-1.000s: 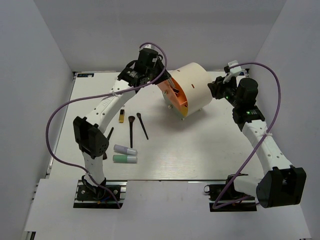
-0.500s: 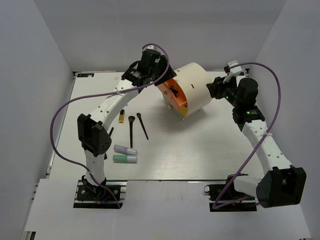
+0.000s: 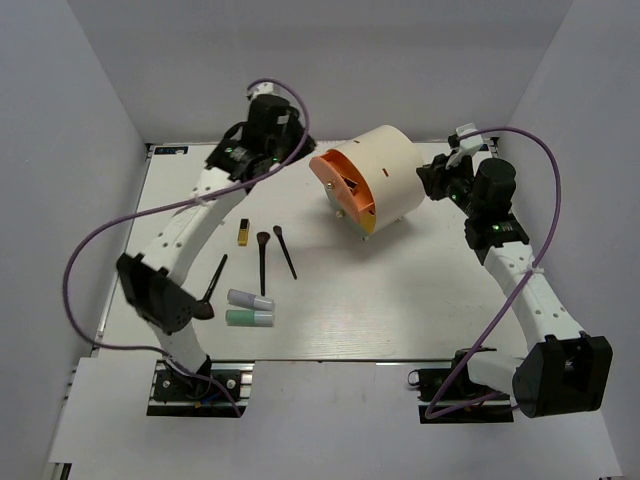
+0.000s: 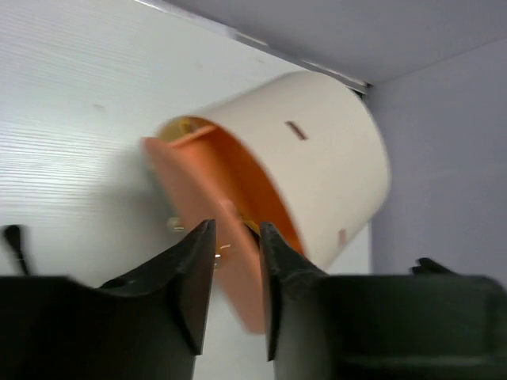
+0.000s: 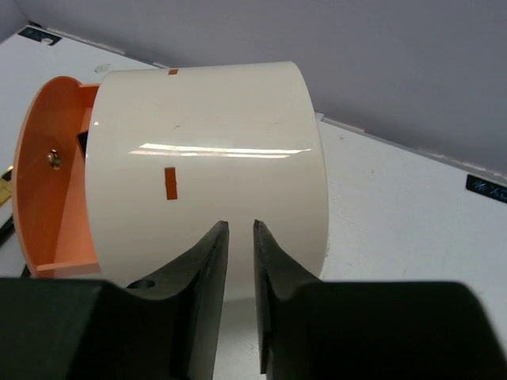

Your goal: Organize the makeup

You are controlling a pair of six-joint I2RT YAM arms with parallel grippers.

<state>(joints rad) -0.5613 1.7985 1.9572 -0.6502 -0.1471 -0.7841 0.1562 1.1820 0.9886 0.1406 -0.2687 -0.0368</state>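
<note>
Well to the left of the big cream plastic drum (image 3: 388, 165), which lies on its side on the white table (image 3: 400, 300), the makeup waits loose. A thin black-handled brush (image 3: 213, 280) lies farthest out, partly under the left arm. A short lavender tube (image 3: 250, 299) and a short mint-green tube (image 3: 250, 318) lie side by side, with a small gold-and-black rectangular case (image 3: 243, 232) behind them. Two more slim black brushes (image 3: 262, 262) (image 3: 285, 250) lie closest to the drum. One dark item is already inside the drum as far as these views show.

The left gripper (image 4: 236, 233) hangs just off the drum's orange face (image 3: 343, 190), its jaws a little apart with nothing between them. The left wrist view is blurred, so I cannot tell whether the orange panel stands ajar or is fixed that way.

At the drum's far right end the right gripper (image 5: 239, 229) sits close against the cream wall, its jaws nearly together and empty, likely there to steady the drum.

The step in hand seems to be moving the left arm away from the drum to fetch more makeup. To do it well:
- Keep the right gripper behind the drum so it cannot roll.
- Send the left arm to the brushes nearest the drum first.
- Pinch each handle across its width near the middle.
- Lift clear before swinging towards the orange opening.
</note>
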